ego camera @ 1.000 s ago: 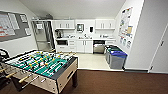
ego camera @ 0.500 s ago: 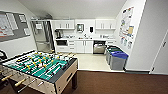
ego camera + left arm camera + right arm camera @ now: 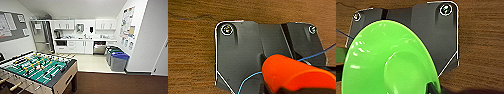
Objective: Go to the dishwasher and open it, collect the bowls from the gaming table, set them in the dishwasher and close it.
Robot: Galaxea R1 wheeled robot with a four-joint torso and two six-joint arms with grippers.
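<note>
Facing: a kitchenette across a brown carpet point(image 3: 120, 83) and a pale floor, seen from the head view.
Dishwasher: one, its door looks dropped open, under the counter point(image 3: 85, 39) in the far cabinet row, right of the white cabinet doors point(image 3: 83, 46); point point(image 3: 99, 47).
Foosball table: one, green field with rods and wooden sides, near left of the head view point(image 3: 40, 71).
Bins: a row near the right wall, the nearest grey with a blue lid point(image 3: 119, 60); I cannot count the ones behind it for sure.
Fridge: one tall steel unit left of the counter point(image 3: 41, 36).
Wall boards: one grey notice board on the left wall point(image 3: 12, 25); posters on the right wall point(image 3: 128, 23).
Green bowl: one, large in the right wrist view point(image 3: 389, 65), glossy, hollow side toward the camera, in front of the dark wrist plate.
Orange bowl: one, in the left wrist view point(image 3: 295, 73), only its rounded outer side showing, a blue wire crossing near it.
Wrist views add: the two bowls and wood-grain brown floor beneath, which the head view lacks.
Head view adds: the room and the dishwasher's place.
Left gripper: cannot tell whether its fingers are apart or closed.
Right gripper: cannot tell either.
</note>
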